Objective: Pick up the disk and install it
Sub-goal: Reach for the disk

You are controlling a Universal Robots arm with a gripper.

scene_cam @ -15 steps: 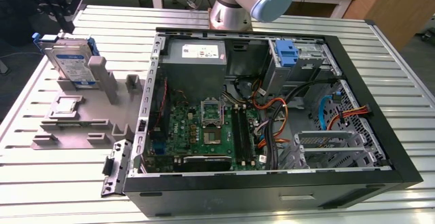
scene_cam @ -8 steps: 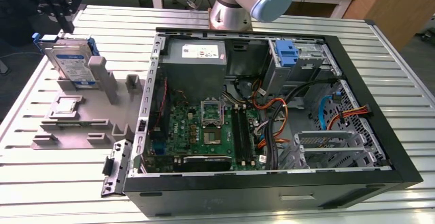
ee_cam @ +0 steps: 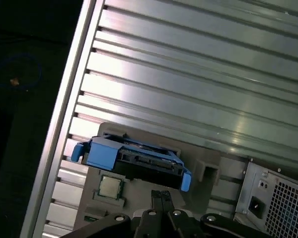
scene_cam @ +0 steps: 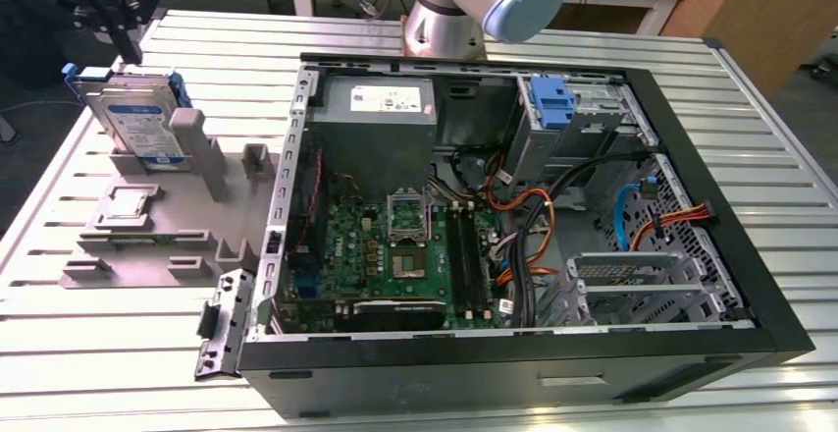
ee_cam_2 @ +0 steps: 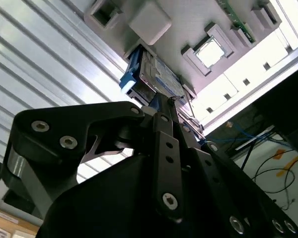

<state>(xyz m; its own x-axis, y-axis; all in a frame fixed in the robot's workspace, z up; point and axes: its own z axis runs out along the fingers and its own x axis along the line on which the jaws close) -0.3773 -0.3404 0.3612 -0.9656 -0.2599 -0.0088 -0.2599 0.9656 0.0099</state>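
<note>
The disk (scene_cam: 137,118) stands on edge in a slot of the grey fixture (scene_cam: 144,245) at the exterior view's left. It is a silver drive with a white-and-blue label and a blue carrier around it. My gripper (scene_cam: 128,54) hangs just above its top edge, apart from it, fingers pressed together with nothing between them. In the first wrist view the shut gripper (ee_cam: 162,194) sits close to the disk (ee_cam: 134,159). In the second wrist view the gripper (ee_cam_2: 161,101) points at the disk (ee_cam_2: 149,74).
An open computer case (scene_cam: 524,353) fills the middle and right of the slatted metal table (scene_cam: 78,353). Inside are a motherboard (scene_cam: 392,255), a grey power supply (scene_cam: 380,103), cables and a blue bracket (scene_cam: 552,103) in the drive bay. A small chip (scene_cam: 128,203) lies on the fixture.
</note>
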